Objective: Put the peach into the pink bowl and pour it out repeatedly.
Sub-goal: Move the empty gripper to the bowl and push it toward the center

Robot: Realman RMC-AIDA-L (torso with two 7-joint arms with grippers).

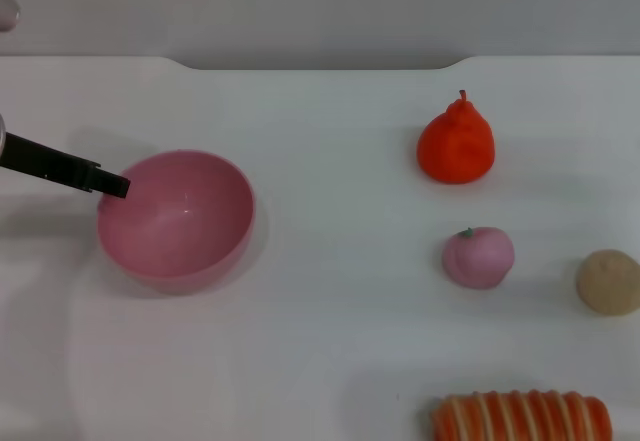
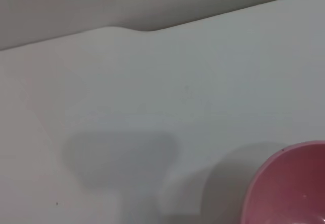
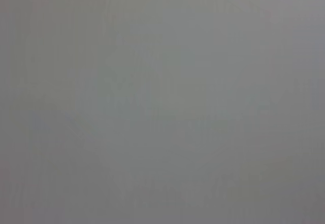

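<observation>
The smooth, deep pink plastic bowl (image 1: 176, 219) sits empty and slightly tilted on the white worktop (image 1: 330, 341), the left gripper (image 1: 112, 186) at its rim; its jaws are open, not yet gripping. The small pale-pink round toy peach (image 1: 479, 257) lies well apart, but the bowl is next to be gripped; the right gripper is unseen.

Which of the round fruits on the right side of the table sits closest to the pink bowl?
The peach, pale pink with a tiny green stem spot. It lies nearer the pink bowl than the beige ball farther right.
</observation>
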